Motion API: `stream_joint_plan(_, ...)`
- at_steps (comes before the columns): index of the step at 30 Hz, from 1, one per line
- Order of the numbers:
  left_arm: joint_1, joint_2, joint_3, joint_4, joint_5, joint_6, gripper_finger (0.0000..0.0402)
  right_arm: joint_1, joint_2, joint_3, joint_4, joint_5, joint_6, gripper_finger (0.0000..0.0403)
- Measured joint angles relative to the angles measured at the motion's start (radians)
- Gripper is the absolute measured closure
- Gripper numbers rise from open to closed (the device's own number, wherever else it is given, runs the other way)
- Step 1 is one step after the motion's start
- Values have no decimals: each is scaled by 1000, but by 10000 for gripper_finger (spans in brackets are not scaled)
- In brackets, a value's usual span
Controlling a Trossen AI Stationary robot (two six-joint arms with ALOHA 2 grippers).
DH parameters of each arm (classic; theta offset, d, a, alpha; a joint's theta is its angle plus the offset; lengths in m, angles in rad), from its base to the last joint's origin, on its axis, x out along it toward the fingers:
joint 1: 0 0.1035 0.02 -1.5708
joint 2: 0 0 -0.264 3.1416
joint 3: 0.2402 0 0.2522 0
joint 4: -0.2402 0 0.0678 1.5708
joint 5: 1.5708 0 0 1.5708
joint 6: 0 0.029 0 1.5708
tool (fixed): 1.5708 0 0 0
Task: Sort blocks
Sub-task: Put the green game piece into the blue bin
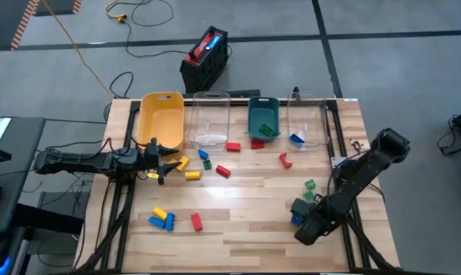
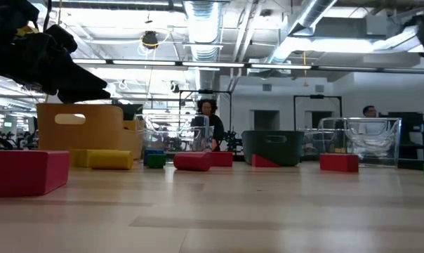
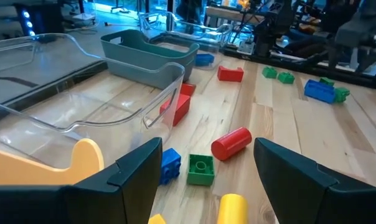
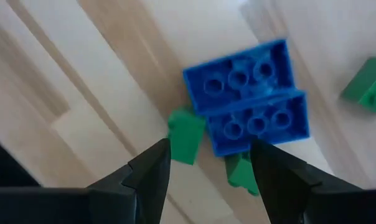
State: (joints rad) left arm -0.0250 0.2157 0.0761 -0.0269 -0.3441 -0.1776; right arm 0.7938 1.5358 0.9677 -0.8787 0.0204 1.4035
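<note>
High view: a wooden table [image 1: 246, 221] carries four bins in a row along its far edge, namely a yellow bin [image 1: 161, 118], a clear bin [image 1: 209, 118], a teal bin [image 1: 263, 118] and a second clear bin [image 1: 307, 122]. Blocks lie scattered over the tabletop. The left gripper [image 1: 160, 160] sits just in front of the yellow bin, with yellow blocks [image 1: 186, 169] close beside it. The right gripper [image 1: 298, 210] hangs over the near right part of the table, above a blue block [image 1: 297, 219] and next to green blocks [image 1: 310, 186]. Three blue and yellow blocks [image 1: 162, 219] and a red block [image 1: 197, 221] lie at near left; further red blocks [image 1: 233, 147] lie before the bins.

Left wrist view: the left fingers [image 3: 135, 171] stand apart with nothing between them; ahead of them lie a red cylinder [image 3: 231, 143], a green stud block [image 3: 200, 170] and a small blue block [image 3: 170, 165].

Right wrist view: the right fingers [image 4: 152, 168] stand apart, pointing down at a blue six-stud block, with a green piece [image 4: 185, 140] touching it. No contact with the fingers is visible.

Low view: a red block [image 2: 29, 171] lies nearest the camera; people stand in the room beyond.
</note>
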Motion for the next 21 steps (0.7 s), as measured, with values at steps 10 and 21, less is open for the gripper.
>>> stream_joint_plan(10,0,0,1,-8,-1,-18,153,-3,140,101,-66,-49,27,167)
stream_joint_plan(21,0,0,1,-9,-2,-7,153,-6,239,145,-90,-106,32,173)
